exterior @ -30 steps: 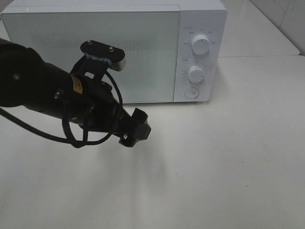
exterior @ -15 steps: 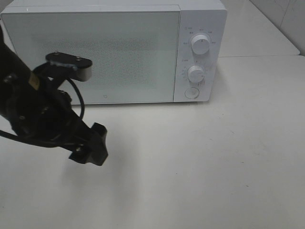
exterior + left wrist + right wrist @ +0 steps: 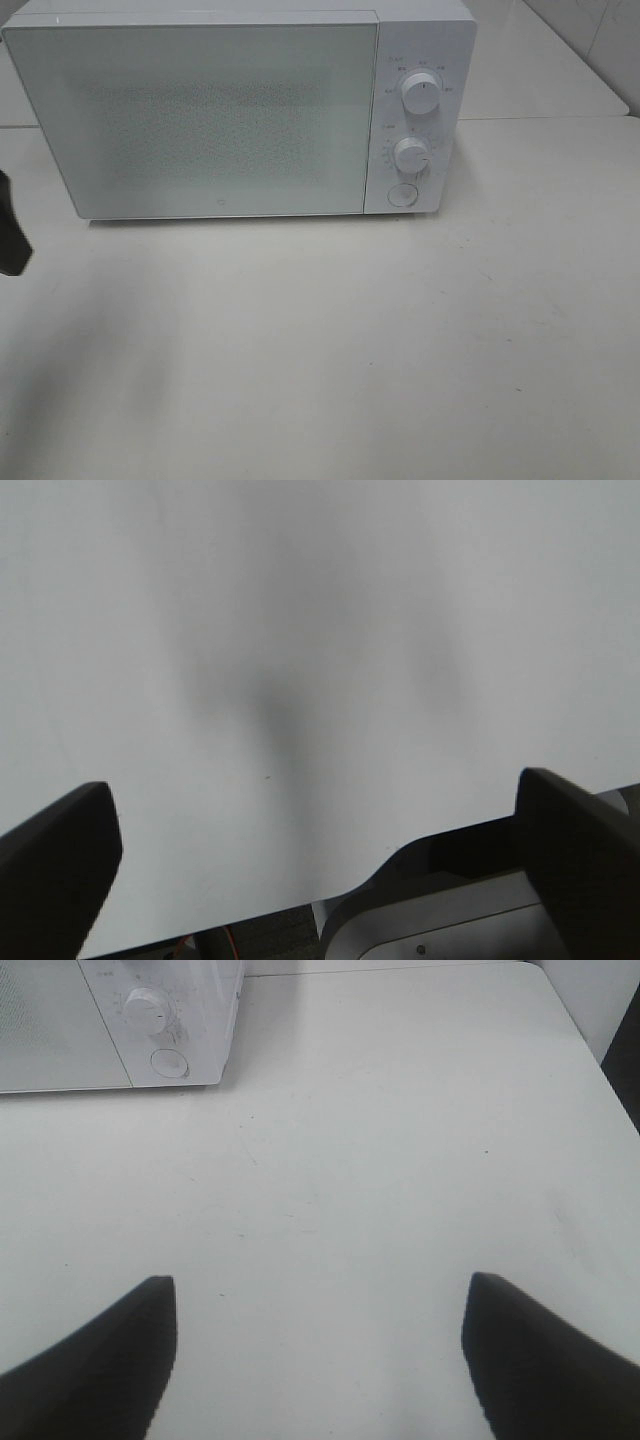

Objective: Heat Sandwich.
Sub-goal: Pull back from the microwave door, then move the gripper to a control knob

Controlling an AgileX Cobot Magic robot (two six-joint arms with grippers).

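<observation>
You have the microwave (image 3: pixel 220 110) door shut; left gripper (image 3: pixel 315 790) and right gripper (image 3: pixel 320 1288) both spread, empty, well clear of it

1. Microwave (image 3: pixel 220 110) on table (image 3: pixel 400 330), at the back, left of centre.
2. Door (image 3: pixel 200 120) on its left; ctrl panel (image 3: pixel 455 130) on its right.
3. On panel: upper knob (image 3: pixel 421 92) over lower knob (image 3: pixel 410 155), button (image 3: pixel 402 194) below both.
4. Right gripper (image 3: pixel 318 1285) over table, well apart from microwave.

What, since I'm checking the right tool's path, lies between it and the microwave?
Nothing: only bare white table separates the right tool from the microwave, as the right wrist view shows.
</observation>
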